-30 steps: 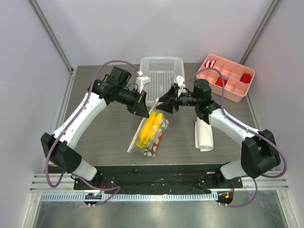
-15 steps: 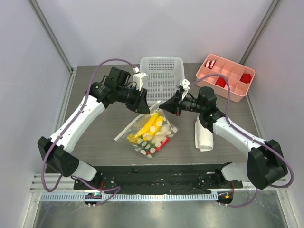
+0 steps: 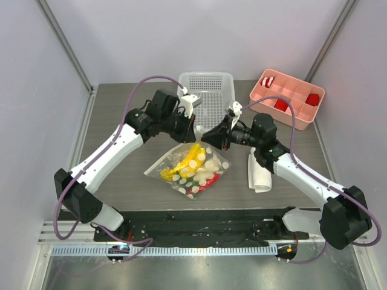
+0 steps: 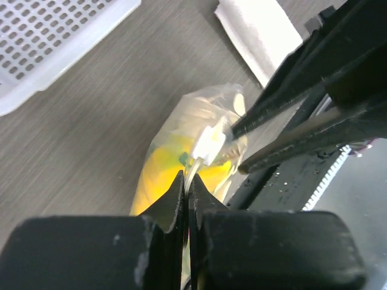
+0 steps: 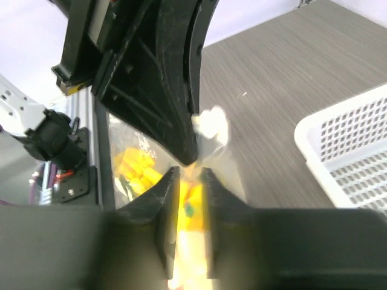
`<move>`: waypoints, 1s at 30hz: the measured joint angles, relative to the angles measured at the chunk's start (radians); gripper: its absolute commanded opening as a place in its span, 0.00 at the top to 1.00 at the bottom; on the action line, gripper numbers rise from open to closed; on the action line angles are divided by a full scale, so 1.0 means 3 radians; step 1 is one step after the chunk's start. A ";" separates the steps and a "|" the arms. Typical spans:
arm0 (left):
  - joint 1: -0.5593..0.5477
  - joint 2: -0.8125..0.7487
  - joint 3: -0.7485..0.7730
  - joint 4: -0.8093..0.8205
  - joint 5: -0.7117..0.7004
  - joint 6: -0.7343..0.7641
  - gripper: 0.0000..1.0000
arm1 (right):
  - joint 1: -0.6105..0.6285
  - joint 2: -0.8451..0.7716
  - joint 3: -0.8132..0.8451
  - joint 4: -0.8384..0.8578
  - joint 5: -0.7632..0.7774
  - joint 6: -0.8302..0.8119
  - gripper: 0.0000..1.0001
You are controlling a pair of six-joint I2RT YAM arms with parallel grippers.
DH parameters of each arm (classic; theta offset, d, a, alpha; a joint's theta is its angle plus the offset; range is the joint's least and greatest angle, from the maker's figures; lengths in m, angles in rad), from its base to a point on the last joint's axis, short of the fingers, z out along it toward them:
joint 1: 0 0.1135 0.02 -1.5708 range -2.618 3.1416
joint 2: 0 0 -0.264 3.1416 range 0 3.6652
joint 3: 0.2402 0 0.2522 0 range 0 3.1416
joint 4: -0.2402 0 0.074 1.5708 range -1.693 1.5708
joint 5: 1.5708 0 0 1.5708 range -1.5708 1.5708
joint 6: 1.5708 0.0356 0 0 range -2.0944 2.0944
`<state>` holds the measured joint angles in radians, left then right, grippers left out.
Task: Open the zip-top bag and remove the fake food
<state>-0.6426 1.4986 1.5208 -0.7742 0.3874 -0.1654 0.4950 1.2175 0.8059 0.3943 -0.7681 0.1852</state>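
A clear, white-dotted plastic zip-top bag [image 3: 187, 170] of yellow, red and white plastic fake food [image 3: 189, 158] sags at the centre of the counter [image 3: 115, 99]. The left gripper [image 4: 185, 180] has its jaws pressed together, pinching the bag's top edge. The right gripper [image 5: 188, 173] has its jaws narrowly parted around that edge; I cannot tell whether they grip it.

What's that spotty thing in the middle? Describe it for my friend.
Above the grey table, look in front of the white mesh basket. The zip-top bag hangs there: clear plastic with white polka dots, yellow and red toy food inside, unlike the white cloth to its right.

No legible text or labels anywhere.
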 measured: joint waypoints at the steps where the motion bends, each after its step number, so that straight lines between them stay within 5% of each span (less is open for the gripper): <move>1: -0.0003 0.0004 0.0000 -0.0003 -0.0028 0.0011 1.00 | 0.0000 -0.0004 0.0000 -0.0058 0.0003 -0.0028 0.36; 3: -0.0001 0.0010 0.0000 -0.0003 -0.0060 0.0056 1.00 | -0.0001 -0.0020 0.0001 -0.0206 -0.0001 -0.0113 0.26; 19: 0.0004 0.0010 0.0267 -0.0387 0.0599 0.0684 1.00 | 0.0000 -0.0160 0.0151 -0.0732 -0.0018 -0.0959 0.21; 27: 0.0004 0.0029 0.0298 -0.0530 0.0799 0.0785 1.00 | 0.0003 -0.0025 0.0415 -0.0759 -0.0337 -0.1039 0.23; 30: -0.0005 0.0032 0.0317 -0.0551 0.0837 0.0795 1.00 | 0.0024 0.0128 0.0581 -0.0788 -0.0458 -0.1067 0.35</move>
<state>-0.6441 1.5082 1.6157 -0.9394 0.6384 0.0731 0.5022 1.2560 0.9802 0.1577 -0.9054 -0.1349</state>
